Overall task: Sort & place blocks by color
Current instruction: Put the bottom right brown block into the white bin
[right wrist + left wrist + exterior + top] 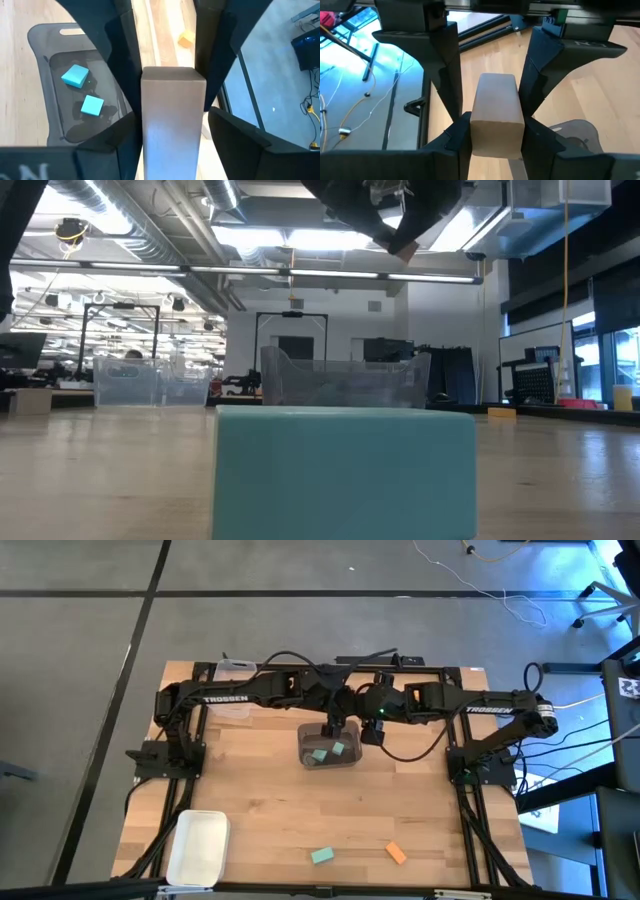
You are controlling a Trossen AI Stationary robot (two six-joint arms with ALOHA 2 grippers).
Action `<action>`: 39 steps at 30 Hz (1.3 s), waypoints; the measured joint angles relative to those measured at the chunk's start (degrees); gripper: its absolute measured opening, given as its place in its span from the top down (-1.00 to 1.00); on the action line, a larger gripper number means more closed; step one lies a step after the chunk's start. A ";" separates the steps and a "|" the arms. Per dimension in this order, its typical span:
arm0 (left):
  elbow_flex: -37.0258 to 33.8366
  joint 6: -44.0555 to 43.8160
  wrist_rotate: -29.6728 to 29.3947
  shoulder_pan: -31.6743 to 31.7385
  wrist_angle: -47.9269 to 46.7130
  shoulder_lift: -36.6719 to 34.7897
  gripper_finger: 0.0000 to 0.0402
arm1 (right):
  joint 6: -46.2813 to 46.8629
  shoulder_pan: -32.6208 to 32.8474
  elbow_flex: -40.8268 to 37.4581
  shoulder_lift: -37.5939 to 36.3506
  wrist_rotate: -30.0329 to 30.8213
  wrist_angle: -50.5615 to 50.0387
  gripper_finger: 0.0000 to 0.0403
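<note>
On a pale wood table (pixel 400 805) over grey floor, both grippers meet above a grey bin (pixel 330 748) holding 2 teal blocks (pixel 83 91). The left gripper (pixel 495 125) and right gripper (pixel 172 107) both hold the same tan block (pixel 496 116).

Teal blocks (pixel 83 91), tan block (pixel 496 116)

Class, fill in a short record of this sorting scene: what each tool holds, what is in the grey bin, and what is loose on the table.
Left tool: shut on a tan block
Right tool: opening on the same tan block
Grey bin: two teal blocks
Loose on table: teal block, orange block
White bin: near left corner
</note>
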 joint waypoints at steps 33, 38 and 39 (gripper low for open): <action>-0.09 -43.56 -24.63 3.84 -38.32 -16.04 0.40 | -2.18 -0.17 8.41 -9.43 0.33 -9.25 -0.10; -0.09 -56.36 -25.62 7.12 -49.60 -17.16 0.40 | -2.98 -0.28 8.07 -9.40 0.32 -9.16 -0.10; -0.09 -58.36 -25.94 7.59 -51.40 -17.25 0.40 | -2.97 -0.28 8.07 -9.40 0.33 -9.16 -0.10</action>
